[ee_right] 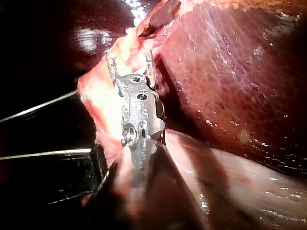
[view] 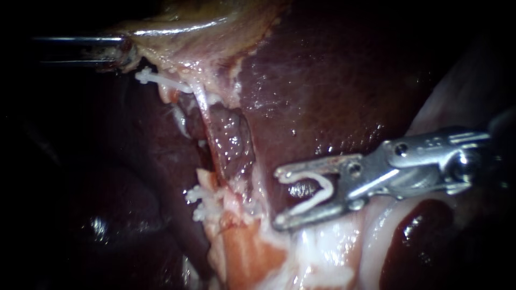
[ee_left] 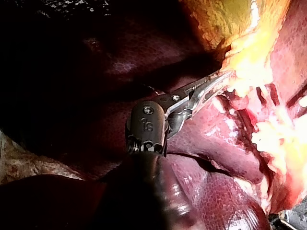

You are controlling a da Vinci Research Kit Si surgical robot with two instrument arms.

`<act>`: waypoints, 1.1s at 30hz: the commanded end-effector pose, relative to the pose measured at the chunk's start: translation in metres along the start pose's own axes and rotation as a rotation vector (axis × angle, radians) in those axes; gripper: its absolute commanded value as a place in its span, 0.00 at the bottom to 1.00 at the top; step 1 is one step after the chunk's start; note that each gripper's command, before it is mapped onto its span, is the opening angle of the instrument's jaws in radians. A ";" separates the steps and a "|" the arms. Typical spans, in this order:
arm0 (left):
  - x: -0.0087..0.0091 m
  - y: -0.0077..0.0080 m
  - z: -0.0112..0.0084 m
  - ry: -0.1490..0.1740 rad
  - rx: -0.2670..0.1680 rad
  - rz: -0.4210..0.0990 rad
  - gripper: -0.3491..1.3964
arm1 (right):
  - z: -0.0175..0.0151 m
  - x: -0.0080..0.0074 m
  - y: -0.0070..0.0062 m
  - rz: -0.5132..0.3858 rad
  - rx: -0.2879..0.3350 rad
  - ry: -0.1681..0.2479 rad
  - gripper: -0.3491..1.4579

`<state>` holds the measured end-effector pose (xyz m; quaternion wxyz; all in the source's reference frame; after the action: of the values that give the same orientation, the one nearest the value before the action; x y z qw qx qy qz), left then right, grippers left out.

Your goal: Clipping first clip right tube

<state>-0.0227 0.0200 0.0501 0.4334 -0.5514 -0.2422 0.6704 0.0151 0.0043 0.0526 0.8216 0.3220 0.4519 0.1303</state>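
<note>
Standing wide apart, the jaws of the right instrument (view: 280,197) carry a white clip (view: 321,189) seated between them, one leg lying against each jaw and its open end facing the pale tissue ahead. The jaw tips hover over the liver (view: 333,86), just beside a pale strip (view: 257,185) that runs down along a dark red band. Only liver surface shows between the clip's legs. I cannot tell from here whether that strip is the right tube. Further left, the stumps of a cut tube (view: 200,102) bear an upper clip (view: 153,77) and a cluster of lower clips (view: 201,201). At the upper left, the left instrument (view: 124,52) has its jaws closed on the edge of the gallbladder (view: 199,27). The left wrist view shows them pressed together on yellowish tissue.
</note>
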 end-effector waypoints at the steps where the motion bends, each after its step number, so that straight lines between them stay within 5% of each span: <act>1: 0.0000 0.0000 0.0000 0.000 0.000 0.000 0.00 | 0.0006 0.0002 0.0005 0.010 -0.002 0.009 0.47; 12: -0.0001 0.0002 0.0002 0.001 0.003 0.001 0.00 | 0.0064 0.0022 0.0034 0.096 -0.014 0.068 0.47; 18: -0.0001 0.0003 0.0004 0.001 0.001 0.001 0.00 | 0.0086 0.0030 0.0036 0.149 0.060 0.116 0.47; 25: -0.0001 0.0003 0.0004 0.001 0.002 0.001 0.00 | 0.0103 0.0028 0.0021 0.138 0.181 0.165 0.47; 33: -0.0002 0.0003 0.0004 0.001 0.002 0.001 0.00 | 0.0103 0.0041 -0.0020 0.103 0.356 0.241 0.46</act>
<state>-0.0232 0.0198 0.0501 0.4337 -0.5513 -0.2413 0.6706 0.0258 0.0004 0.0524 0.6809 0.4703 0.5475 0.1242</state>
